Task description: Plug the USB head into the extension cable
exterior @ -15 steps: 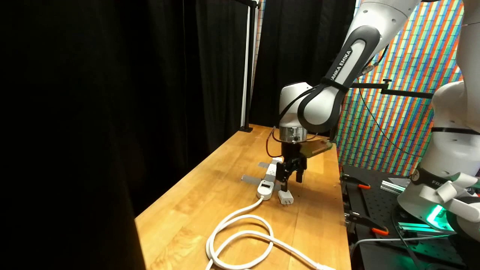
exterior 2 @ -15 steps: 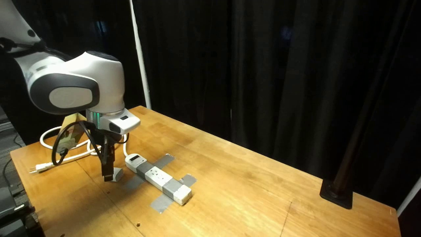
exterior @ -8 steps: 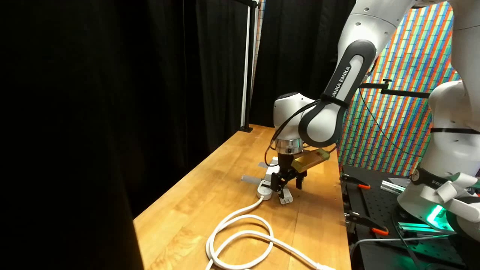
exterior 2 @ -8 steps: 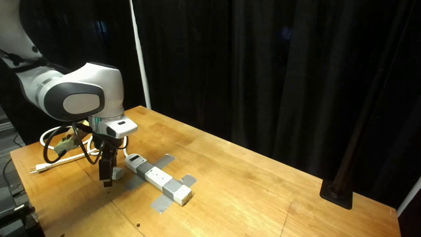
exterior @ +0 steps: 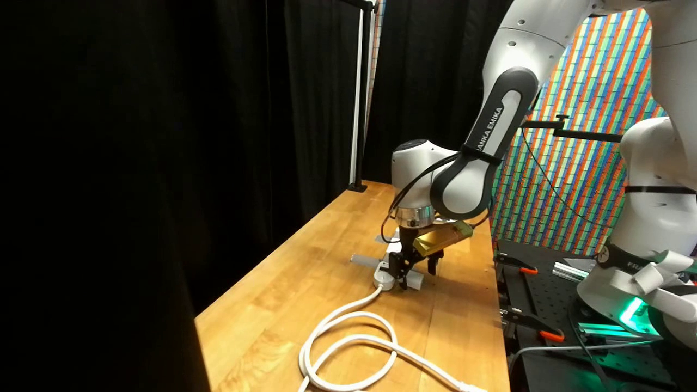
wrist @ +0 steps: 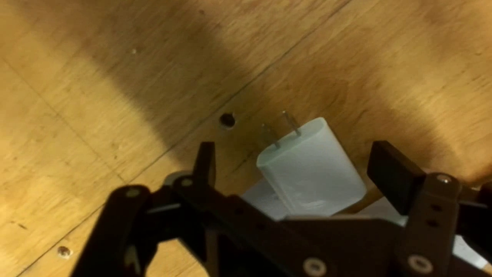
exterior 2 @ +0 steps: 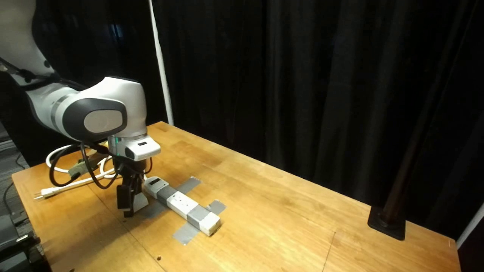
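The USB head, a white block with two metal prongs, lies on the wooden table; it shows in both exterior views (exterior: 415,281) (exterior 2: 141,202) and in the wrist view (wrist: 313,173). In the wrist view its prongs point to the upper left and its rear end is hidden by my gripper. My gripper (wrist: 295,163) is open, low over the table, with one finger on each side of the head and gaps to both. The extension cable's white socket strip (exterior 2: 180,202) is taped down beside it. Its white cord (exterior: 393,348) lies in loops.
Grey tape strips (exterior 2: 186,233) hold the socket strip to the table. The cord's plug (exterior 2: 48,192) lies near a table edge. A black post base (exterior 2: 386,223) stands at the far end. Clamps (exterior: 520,263) sit along a table edge.
The arm has lowered and the wrist has turned, bringing my fingers down around the USB head. The head has shifted slightly and turned. The socket strip and cord have not moved.
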{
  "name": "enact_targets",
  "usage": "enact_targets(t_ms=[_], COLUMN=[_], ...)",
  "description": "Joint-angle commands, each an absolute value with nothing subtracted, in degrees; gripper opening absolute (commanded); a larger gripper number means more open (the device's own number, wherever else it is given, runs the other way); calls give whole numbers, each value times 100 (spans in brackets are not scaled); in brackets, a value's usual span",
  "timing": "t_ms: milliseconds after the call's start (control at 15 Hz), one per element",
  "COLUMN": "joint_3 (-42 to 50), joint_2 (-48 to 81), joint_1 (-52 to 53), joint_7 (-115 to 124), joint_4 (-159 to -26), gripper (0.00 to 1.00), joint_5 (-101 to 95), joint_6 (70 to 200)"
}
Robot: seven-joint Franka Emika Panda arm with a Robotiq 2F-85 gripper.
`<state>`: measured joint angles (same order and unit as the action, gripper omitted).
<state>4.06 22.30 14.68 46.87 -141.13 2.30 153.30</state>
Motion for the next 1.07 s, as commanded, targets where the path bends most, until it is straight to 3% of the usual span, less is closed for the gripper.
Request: enact_targets(t_ms=[0,600,667,733,933,1000], joint_3=[524,53,34,-12,-68,-81], joint_2=[2197,2243,2260,2291,2345,2370], joint_1=[1474,1181,1168,1110,992,945], joint_7=[4788,2606,2383,2127,1613,1488], joint_4=[-14137,-13895,-13884,-13869,-13889,-13894], gripper=[100,100,75,72,49,68], joint_5=[62,-276,-270,-247,-237,-217], joint_6=[15334,15534,15648,15732,15925,15941])
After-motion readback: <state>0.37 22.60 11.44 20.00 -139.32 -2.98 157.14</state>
